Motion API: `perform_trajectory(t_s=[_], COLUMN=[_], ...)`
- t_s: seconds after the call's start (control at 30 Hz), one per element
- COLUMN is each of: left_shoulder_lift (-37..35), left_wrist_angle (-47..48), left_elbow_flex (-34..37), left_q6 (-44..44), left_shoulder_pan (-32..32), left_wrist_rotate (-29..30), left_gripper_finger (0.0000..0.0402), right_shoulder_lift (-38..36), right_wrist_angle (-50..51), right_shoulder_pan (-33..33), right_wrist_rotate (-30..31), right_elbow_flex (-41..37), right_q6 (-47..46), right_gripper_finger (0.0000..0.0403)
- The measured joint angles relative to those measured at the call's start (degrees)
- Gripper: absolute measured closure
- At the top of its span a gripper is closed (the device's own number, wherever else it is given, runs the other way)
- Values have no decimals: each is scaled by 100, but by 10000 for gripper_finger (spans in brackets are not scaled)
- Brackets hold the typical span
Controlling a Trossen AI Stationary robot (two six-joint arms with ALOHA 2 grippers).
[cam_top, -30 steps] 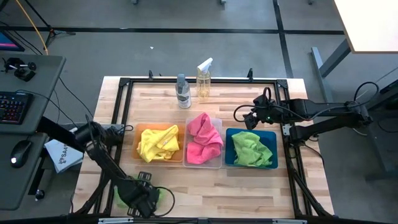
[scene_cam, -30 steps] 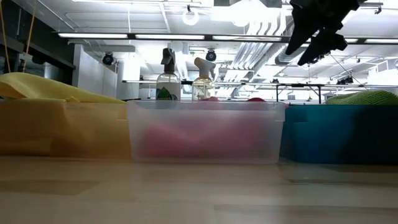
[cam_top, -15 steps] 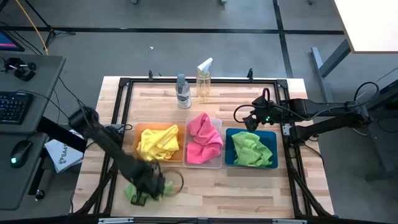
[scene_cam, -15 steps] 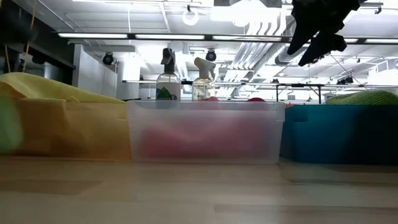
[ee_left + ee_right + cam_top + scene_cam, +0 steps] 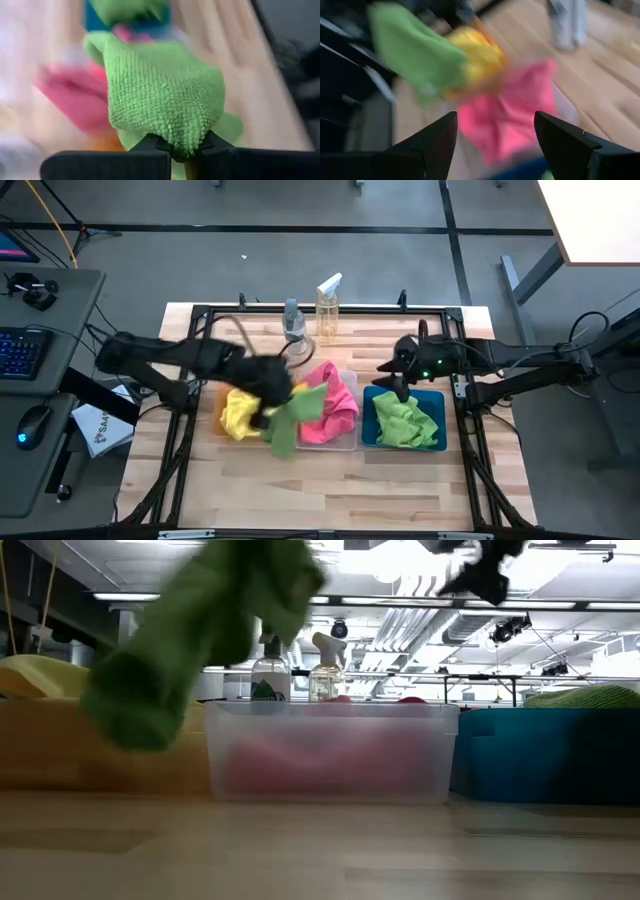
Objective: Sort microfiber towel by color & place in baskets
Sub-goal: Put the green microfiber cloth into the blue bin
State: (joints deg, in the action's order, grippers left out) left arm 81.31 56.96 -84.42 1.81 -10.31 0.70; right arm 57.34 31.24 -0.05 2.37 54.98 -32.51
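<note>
My left gripper (image 5: pixel 270 392) is shut on a lime green microfiber towel (image 5: pixel 290 422), which is in the air over the seam between the orange basket (image 5: pixel 222 392) and the clear basket (image 5: pixel 345 442). In the low view this towel (image 5: pixel 200 630) shows blurred and high above the table. A yellow towel (image 5: pixel 240 415) lies in the orange basket, a pink towel (image 5: pixel 330 405) in the clear one, and a second green towel (image 5: pixel 405 420) in the teal basket (image 5: pixel 438 395). My right gripper (image 5: pixel 400 375) stands open above the teal basket's far edge. My left gripper pinches a bunched fold of the green towel (image 5: pixel 182 142) between its two fingertips (image 5: pixel 155 145). The cloth bulges out beyond the fingers. The towel (image 5: pixel 285 442) is lifted clear of the table and trails loose below the gripper.
Two clear spray bottles (image 5: pixel 293 325) (image 5: pixel 328 305) stand at the table's far edge, behind the baskets. A black frame (image 5: pixel 195 320) runs round the tabletop. Bare wood (image 5: pixel 330 490) lies in front of the baskets. A white sheet (image 5: pixel 100 430) sits off the left edge.
My left gripper has shut on the green towel at the table's near left corner. It has lifted the towel clear and swung it fast, up and toward the far right, to above the orange and clear baskets. My right gripper has shifted a little.
</note>
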Motion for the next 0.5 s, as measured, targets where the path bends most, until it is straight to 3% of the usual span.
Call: perform_trajectory(t_s=[0.13,0.27,0.5], left_shoulder_lift=[580,983,1650], left_wrist_angle=[-1187,-2847,-5316], left_elbow_flex=[-626,-846,-847], left_q6=[1165,1812,1631], left_shoulder_pan=[521,868,1085], left_wrist_rotate=[254,43,-1005], left_gripper_finger=[401,401,401], right_shoulder_lift=[-92,-435,-1269], right_wrist_angle=[-1198,-2295,-3064], right_shoulder_pan=[-2,-4,-7], right_wrist_rotate=[-195,-64,956], right_elbow_flex=[0,0,2], right_q6=[23,182,612], right_gripper_finger=[144,144,144])
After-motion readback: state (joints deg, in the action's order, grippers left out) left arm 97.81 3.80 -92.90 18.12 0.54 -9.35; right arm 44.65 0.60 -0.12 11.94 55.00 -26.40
